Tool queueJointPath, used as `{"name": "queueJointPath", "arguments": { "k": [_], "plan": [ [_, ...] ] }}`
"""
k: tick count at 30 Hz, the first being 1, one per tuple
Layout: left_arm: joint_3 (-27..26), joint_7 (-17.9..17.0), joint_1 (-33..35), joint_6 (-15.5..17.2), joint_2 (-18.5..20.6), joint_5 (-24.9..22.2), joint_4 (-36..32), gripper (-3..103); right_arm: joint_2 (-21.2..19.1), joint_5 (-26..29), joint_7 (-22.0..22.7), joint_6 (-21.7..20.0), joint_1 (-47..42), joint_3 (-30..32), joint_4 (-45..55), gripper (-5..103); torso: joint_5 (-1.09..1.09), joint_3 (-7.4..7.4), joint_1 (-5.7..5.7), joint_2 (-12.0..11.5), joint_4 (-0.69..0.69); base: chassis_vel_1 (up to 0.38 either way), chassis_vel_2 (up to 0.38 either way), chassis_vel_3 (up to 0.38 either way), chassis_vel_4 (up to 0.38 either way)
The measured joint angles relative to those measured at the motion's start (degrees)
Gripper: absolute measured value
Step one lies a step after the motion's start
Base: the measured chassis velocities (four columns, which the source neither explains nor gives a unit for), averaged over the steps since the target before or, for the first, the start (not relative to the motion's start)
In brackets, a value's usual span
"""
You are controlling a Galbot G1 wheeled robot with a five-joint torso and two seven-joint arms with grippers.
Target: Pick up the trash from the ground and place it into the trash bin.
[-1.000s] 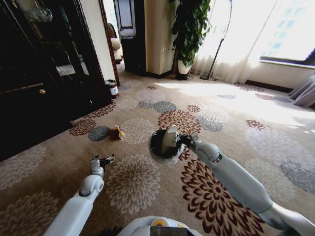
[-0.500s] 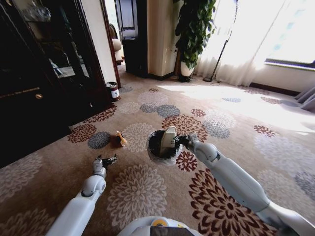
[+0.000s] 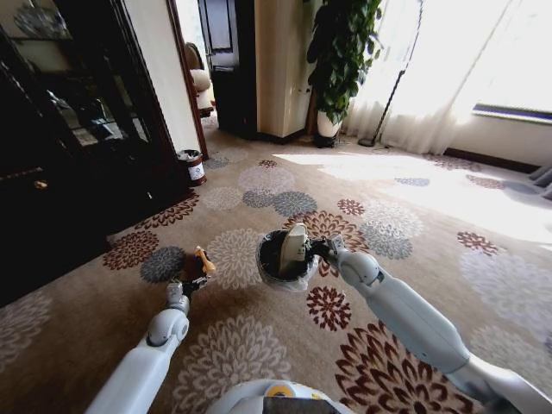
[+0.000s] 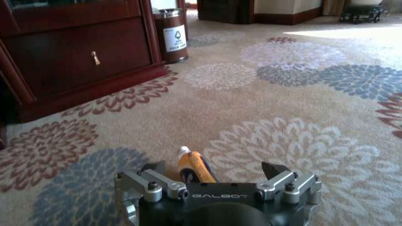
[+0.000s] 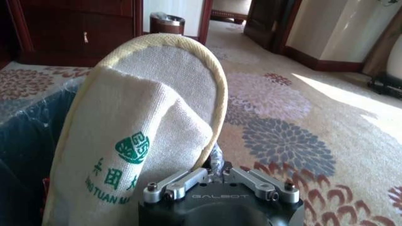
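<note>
A small brown-orange bottle [image 4: 193,167] with a white cap lies on the carpet. My left gripper [image 4: 213,165] is open, with a finger on either side of the bottle. In the head view this gripper [image 3: 191,283] sits just short of the bottle [image 3: 204,260]. The trash bin [image 3: 267,267], black inside with a clear liner [image 5: 25,136], hangs at the end of my right arm. My right gripper [image 3: 317,248] is shut on its rim. A beige-white slipper [image 3: 294,241] stands upright in the bin, right in front of the right gripper [image 5: 217,165], showing green print [image 5: 132,148].
A dark wooden cabinet [image 3: 60,147] lines the left side. Beside it stands a small dark round bin [image 3: 191,166] with a white label [image 4: 174,37]. A potted plant [image 3: 341,52] and a doorway are at the back. Flowered carpet stretches open to the right.
The whole view has shifted forward and left, so the robot moved. The bottle is now between the left gripper's fingers. The bin stayed with the right gripper.
</note>
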Motion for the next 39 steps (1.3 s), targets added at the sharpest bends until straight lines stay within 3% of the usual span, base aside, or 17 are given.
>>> {"name": "queueJointPath", "arguments": {
  "k": [4,9,15,26,32,39],
  "plan": [
    [0.18,-0.66,-0.02,0.51,-0.46,-0.73,0.21,100,-0.08,0.00,0.03,0.12,-0.28,0.05,0.09,1,0.04,0.00,0.00,0.00,0.01,-0.322,0.319,0.304,-0.303],
    [1.86,-6.84,0.00,3.17,-3.86,-1.57,1.80,100,-0.30,-0.04,0.05,0.72,-1.45,0.77,0.32,1,0.00,0.02,0.01,0.00,0.00,-0.210,0.196,0.212,-0.202],
    [1.72,-9.40,-1.26,4.07,-4.56,-3.50,5.71,100,-0.89,-0.08,0.00,1.30,-2.22,1.28,0.68,1,0.00,-0.02,0.00,0.00,-0.02,-0.046,0.020,0.020,-0.023],
    [1.98,-6.75,-5.36,2.30,-4.35,-6.29,16.20,100,-0.66,-0.23,-0.01,2.48,-2.69,1.27,0.61,1,0.02,0.00,0.00,0.02,0.00,0.018,-0.013,-0.011,0.009],
    [3.37,-3.79,-7.98,-0.68,-4.77,-5.73,22.14,103,-0.90,-0.25,-0.02,3.04,-2.71,1.07,0.40,1,0.00,-0.01,0.00,0.01,0.00,0.000,0.000,0.000,0.000],
    [4.06,-3.64,-8.95,-2.14,-5.03,-6.58,23.92,78,-1.60,-0.25,0.01,3.56,-2.90,1.21,0.02,1,0.00,-0.01,0.00,0.01,-0.01,0.000,0.000,0.000,0.000]
  ]
}}
